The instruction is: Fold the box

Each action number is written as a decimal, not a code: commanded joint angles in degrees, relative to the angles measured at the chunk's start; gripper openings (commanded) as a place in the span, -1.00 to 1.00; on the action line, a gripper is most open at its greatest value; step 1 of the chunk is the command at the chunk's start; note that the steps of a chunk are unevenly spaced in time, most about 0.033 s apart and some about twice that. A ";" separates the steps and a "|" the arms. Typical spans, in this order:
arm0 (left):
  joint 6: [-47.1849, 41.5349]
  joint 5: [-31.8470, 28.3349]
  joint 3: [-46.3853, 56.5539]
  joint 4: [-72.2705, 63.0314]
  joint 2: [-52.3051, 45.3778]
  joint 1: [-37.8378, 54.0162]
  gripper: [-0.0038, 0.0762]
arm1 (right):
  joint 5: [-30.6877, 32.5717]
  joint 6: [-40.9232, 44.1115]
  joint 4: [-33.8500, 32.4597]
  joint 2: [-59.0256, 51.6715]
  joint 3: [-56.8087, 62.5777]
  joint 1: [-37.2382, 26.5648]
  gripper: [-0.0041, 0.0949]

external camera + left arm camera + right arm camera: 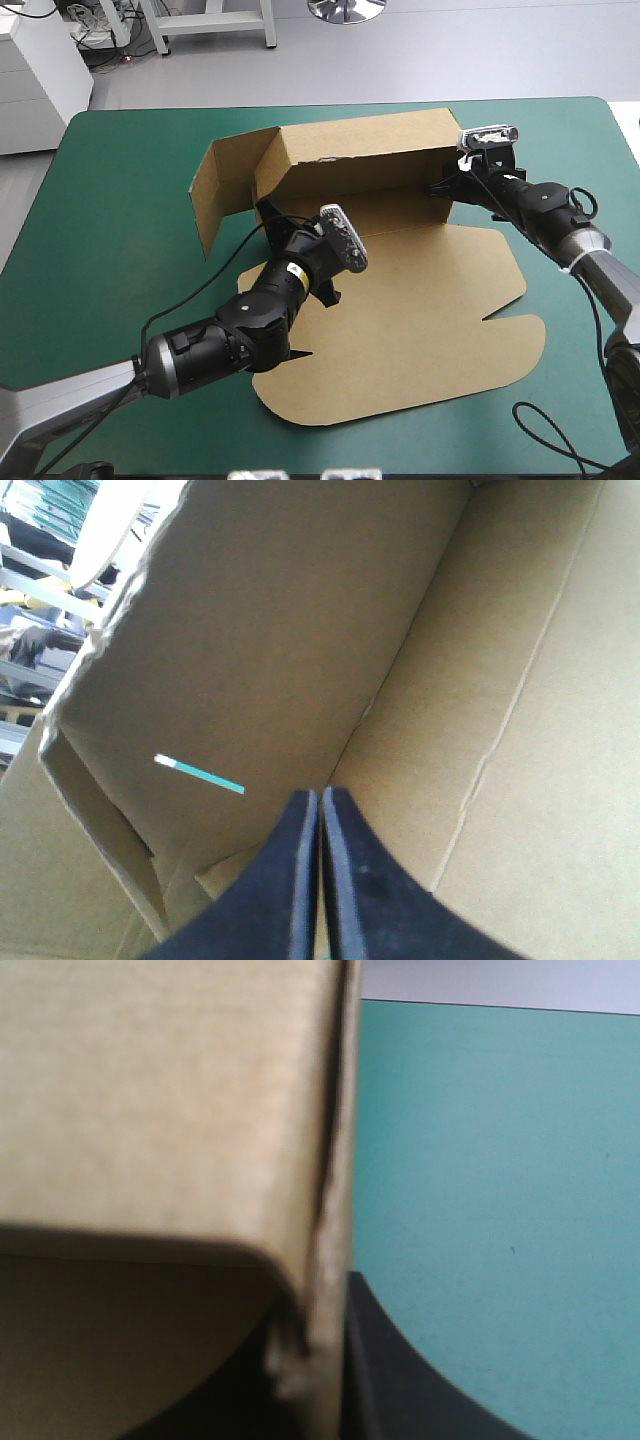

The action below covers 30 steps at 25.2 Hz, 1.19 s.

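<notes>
A brown box [400,300] lies on the middle of a teal-green table [120,200], partly folded. The far wall [360,150] stands upright along the far edge of the box floor. A left flap [215,190] is also raised and swings out past the wall's left end, not tucked. The lid [420,330], with its curved tabs, lies flat toward the near right.

By the look of it the job is at an early to middle stage. One long wall is up, while the side walls are not yet formed or tucked and the near part lies untouched.

The left gripper [268,213] is inside the box near its far left corner. The right gripper [445,187] is at the right end of the far wall.

The high view gives the whole layout but hides both sets of fingertips. The left wrist view shows the left gripper's black fingers [300,880] pressed together into one point. They are aimed at the crease where floor meets far wall, and I cannot tell if they touch it. That view also shows a small slot [200,771] in the wall with table colour showing through. The right wrist view shows the right gripper pinching the wall's end edge, with one finger [400,1380] on the outer side and bare table beyond.
</notes>
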 commanded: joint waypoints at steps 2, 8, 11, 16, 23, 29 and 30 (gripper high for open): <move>4.10 -5.05 -1.50 -8.85 -5.13 2.66 -0.91 | 1.32 7.83 -4.20 -2.41 -2.26 0.02 -0.94; 15.50 -12.31 -1.50 -31.59 -9.48 9.74 -0.91 | 3.85 13.11 -9.42 -2.41 -2.26 0.02 -0.94; 24.26 -11.90 -1.50 -43.44 -12.30 14.14 -0.91 | 3.99 13.05 -9.42 -2.41 -2.26 0.02 -0.94; 37.98 -8.70 -1.50 -61.01 -17.00 21.56 -0.91 | 3.88 14.82 -10.96 -2.41 -2.26 0.02 -0.94; 51.60 0.18 -1.50 -74.76 -23.08 35.74 -0.91 | 4.01 17.68 -14.62 -2.41 -2.26 0.02 -0.94; 74.91 12.46 -0.92 -104.41 -24.43 67.64 -0.91 | 4.39 18.25 -15.36 -2.41 -2.26 0.02 -0.94; 79.20 15.73 -0.78 -111.05 -24.43 75.69 -0.91 | 4.39 19.28 -15.85 -2.41 -2.26 0.02 -0.94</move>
